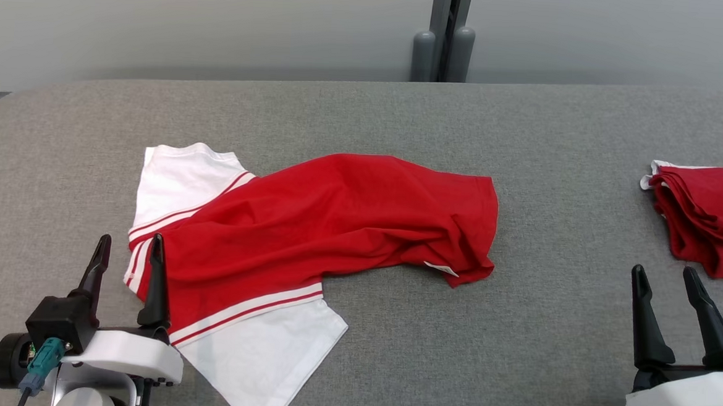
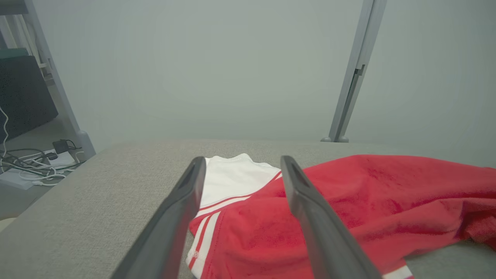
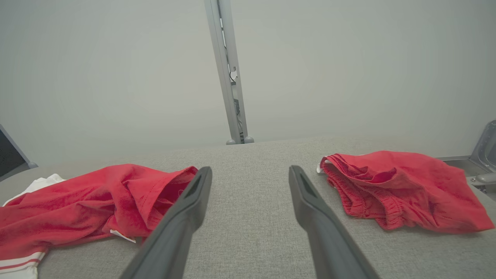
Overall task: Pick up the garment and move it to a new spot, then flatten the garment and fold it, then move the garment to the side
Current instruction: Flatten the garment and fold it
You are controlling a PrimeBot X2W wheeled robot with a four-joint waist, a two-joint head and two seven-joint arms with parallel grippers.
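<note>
A red T-shirt with white sleeves and red-and-white stripes [image 1: 311,225] lies rumpled across the middle-left of the grey table; it also shows in the left wrist view [image 2: 348,209] and the right wrist view [image 3: 93,201]. My left gripper [image 1: 129,248] [image 2: 242,164] stands open at the shirt's left sleeve edge, nothing between its fingers. My right gripper [image 1: 664,277] [image 3: 250,174] stands open over bare table, well right of the shirt.
A second red garment [image 1: 707,212] [image 3: 399,186] lies bunched at the table's right edge. The grey padded table [image 1: 565,337] has bare room between the two garments. A grey post [image 1: 444,34] stands behind the table; cables [image 2: 35,162] lie on the floor at left.
</note>
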